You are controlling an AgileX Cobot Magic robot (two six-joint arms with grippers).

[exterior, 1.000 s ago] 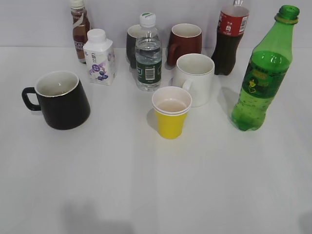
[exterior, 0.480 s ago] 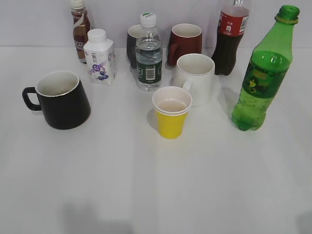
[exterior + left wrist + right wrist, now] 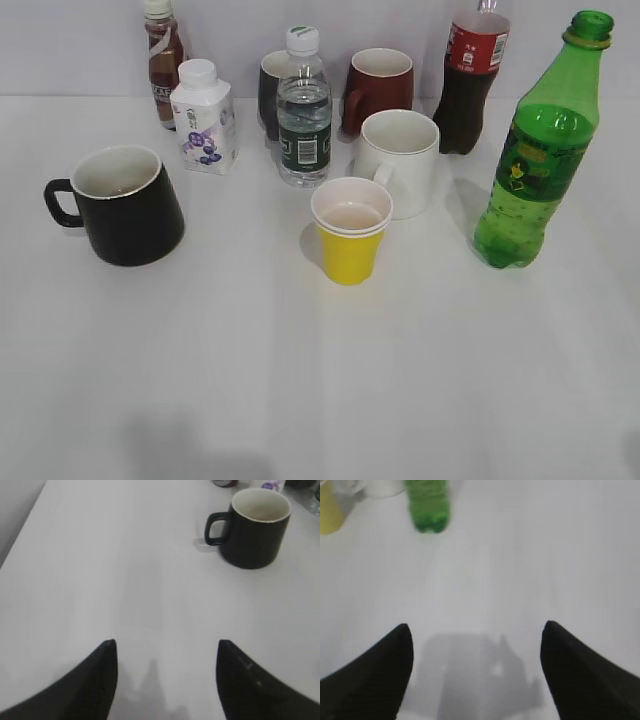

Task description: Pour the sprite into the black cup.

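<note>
- Ahead of the right hand (image 3: 476, 672) and off to its left: the tall translucent green plastic sprite bottle (image 3: 428, 507), upright on the white desk (image 3: 530, 560), well apart from the fingers. Cap is on in the exterior view.
- Right hand: fingers spread wide, nothing between them; bare desk below.
- Left hand (image 3: 166, 677): fingers likewise spread, holding nothing.
- Ahead of the left hand and to its right: the wide black cup (image 3: 255, 527) with white interior, upright, loop handle turned toward the hand's left. Well apart from the fingers.
- Exterior view: neither hand in frame. Sprite bottle (image 3: 538, 150) at far right, black cup (image 3: 125, 205) at far left, well apart from each other.
- Between them: a yellow paper cup (image 3: 351, 232) and a white mug (image 3: 400, 160); a clear water bottle (image 3: 304, 110), a small white carton (image 3: 204, 117), a dark red mug (image 3: 380, 88) and a dark cola bottle (image 3: 472, 75) further back.
- Step in hand, as I judge it: the approach to the bottle; nothing grasped yet, task barely begun.
- Next move calls for the right hand to go forward and left, bracket the bottle's body, then close. The cap looks like a problem for pouring.
- Risk: the tall bottle tipping if nudged off-centre.
</note>
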